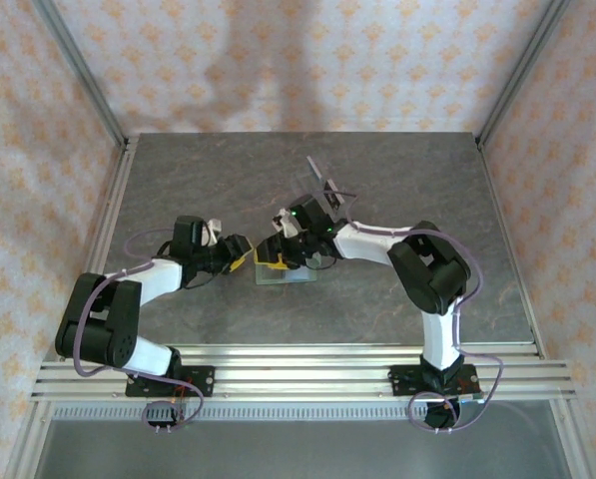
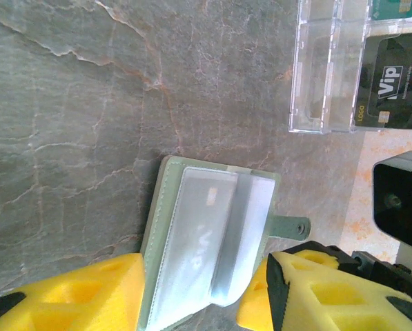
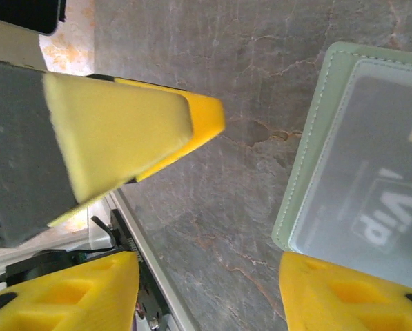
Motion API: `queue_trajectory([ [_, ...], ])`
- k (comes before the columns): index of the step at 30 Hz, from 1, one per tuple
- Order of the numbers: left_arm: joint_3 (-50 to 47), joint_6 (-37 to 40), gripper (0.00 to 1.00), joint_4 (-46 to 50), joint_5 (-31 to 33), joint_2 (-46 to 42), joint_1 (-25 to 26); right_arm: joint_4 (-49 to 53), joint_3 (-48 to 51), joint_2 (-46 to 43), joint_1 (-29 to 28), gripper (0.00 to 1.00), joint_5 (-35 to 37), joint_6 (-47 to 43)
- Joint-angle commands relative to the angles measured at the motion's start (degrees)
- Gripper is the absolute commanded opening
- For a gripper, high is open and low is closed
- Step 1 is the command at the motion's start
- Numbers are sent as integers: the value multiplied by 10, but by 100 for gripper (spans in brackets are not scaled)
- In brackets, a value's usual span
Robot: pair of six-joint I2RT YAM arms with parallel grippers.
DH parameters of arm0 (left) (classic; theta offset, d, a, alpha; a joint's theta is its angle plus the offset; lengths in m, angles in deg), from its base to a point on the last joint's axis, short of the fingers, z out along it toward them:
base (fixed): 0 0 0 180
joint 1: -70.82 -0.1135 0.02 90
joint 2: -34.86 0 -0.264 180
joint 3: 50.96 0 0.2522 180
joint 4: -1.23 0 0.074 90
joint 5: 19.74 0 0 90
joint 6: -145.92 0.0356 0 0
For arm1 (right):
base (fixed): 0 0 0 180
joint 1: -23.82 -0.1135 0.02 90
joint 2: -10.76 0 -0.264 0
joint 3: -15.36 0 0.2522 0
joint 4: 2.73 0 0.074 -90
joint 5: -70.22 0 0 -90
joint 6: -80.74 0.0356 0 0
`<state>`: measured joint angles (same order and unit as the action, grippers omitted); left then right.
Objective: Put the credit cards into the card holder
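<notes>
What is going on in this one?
Both arms meet at the open holder, which lies flat on the table. One card already sits behind its translucent pocket. The left hand is open above the table, just beside the holder's end. The right hand is open beside the holder, one finger over its edge, holding nothing. A dark card with VIP lettering stands in the clear stand further back.

The sage-green folding card holder [image 2: 159, 221] is cut off at its near end by the bottom edge of the left wrist view. The dark card [image 2: 195, 241] tucked inside it shows only as a blur. Beyond the holder, a black VIP card [image 2: 392, 83] is cropped at the right edge.
</notes>
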<state>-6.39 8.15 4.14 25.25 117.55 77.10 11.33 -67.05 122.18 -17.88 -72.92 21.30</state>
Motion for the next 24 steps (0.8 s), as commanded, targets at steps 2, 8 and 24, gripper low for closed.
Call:
queue_trajectory([
  [2, 1, 30, 51, 31, 3, -10, -3, -14, 26, -59, 14, 60, 44, -2],
  [8, 22, 61, 46, 68, 7, -3, 14, 72, 32, -94, 55, 60, 120, -33],
  [24, 57, 161, 52, 312, 172, -143, 40, 370, -127, -140, 143, 77, 445, -255],
])
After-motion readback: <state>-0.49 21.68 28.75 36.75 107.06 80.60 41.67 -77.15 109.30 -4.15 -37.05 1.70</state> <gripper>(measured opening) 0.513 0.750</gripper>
